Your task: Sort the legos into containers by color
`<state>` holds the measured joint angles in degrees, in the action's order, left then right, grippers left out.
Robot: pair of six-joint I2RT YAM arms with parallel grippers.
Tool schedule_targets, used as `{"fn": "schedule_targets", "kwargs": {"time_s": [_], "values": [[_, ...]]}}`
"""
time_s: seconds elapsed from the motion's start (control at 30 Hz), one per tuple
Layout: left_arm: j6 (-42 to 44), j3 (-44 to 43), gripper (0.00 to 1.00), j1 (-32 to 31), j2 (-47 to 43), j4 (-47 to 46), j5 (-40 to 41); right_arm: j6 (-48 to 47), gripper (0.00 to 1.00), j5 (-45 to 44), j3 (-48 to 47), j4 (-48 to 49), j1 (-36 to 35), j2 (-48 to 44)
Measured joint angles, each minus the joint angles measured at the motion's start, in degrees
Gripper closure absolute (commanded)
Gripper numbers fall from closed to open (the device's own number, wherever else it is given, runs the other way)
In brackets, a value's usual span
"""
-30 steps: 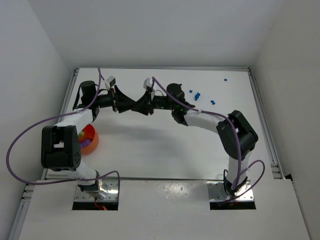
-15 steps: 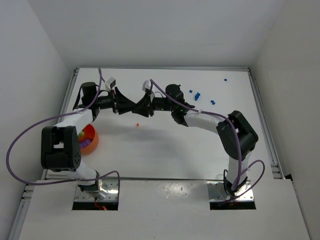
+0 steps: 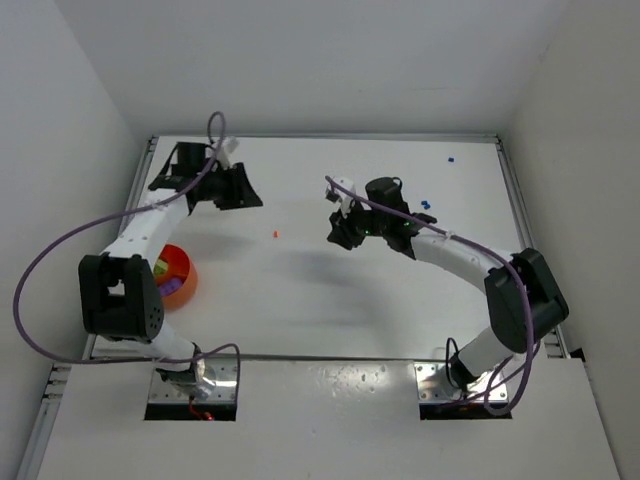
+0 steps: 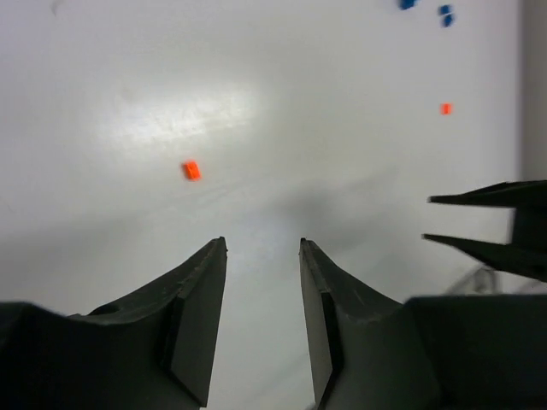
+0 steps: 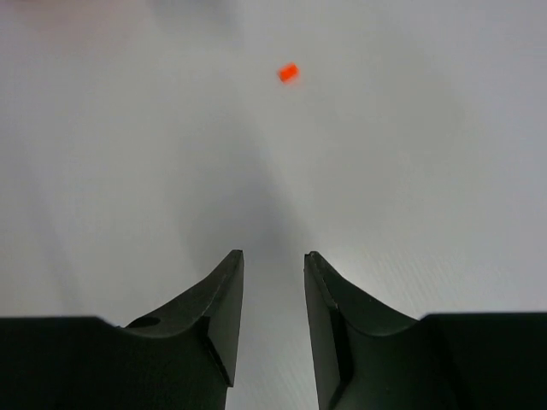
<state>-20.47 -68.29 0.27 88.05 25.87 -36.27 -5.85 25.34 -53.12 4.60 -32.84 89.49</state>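
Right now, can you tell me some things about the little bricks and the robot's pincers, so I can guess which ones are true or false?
1. The orange brick lies on the table, between the left pincer and the right pincer. True.
2. The left pincer holds the orange brick. False: it is open and empty, and the brick lies on the table ahead of it.
3. The orange bowl sits by the left arm. True.
4. All the blue bricks are in the bowl. False: some lie loose on the table, far from the bowl.
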Motion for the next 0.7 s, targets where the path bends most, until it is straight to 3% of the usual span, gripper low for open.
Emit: {"fn": "schedule_targets", "kwargs": {"time_s": [0.2, 0.3, 0.5, 0.7], "values": [[11.43, -12.20, 0.54, -16.87, 8.09, 5.44, 23.50, -0.42, 0.60, -5.97, -7.43, -11.98, 5.31, 3.82], [13.25, -13.84, 0.54, -21.66, 13.31, 7.56, 30.67, -0.48, 0.59, -8.02, -8.41, -16.44, 7.80, 4.68], [10.95, -13.84, 0.54, -24.00, 18.93, 11.67, 43.17, 0.09, 0.56, -10.64, -8.46, -21.40, 12.11, 5.03], [7.61, -14.49, 0.56, -25.81, 20.87, 12.22, 47.15, 1.16, 0.56, -11.76, -8.46, -23.08, 15.65, 5.03]]}}
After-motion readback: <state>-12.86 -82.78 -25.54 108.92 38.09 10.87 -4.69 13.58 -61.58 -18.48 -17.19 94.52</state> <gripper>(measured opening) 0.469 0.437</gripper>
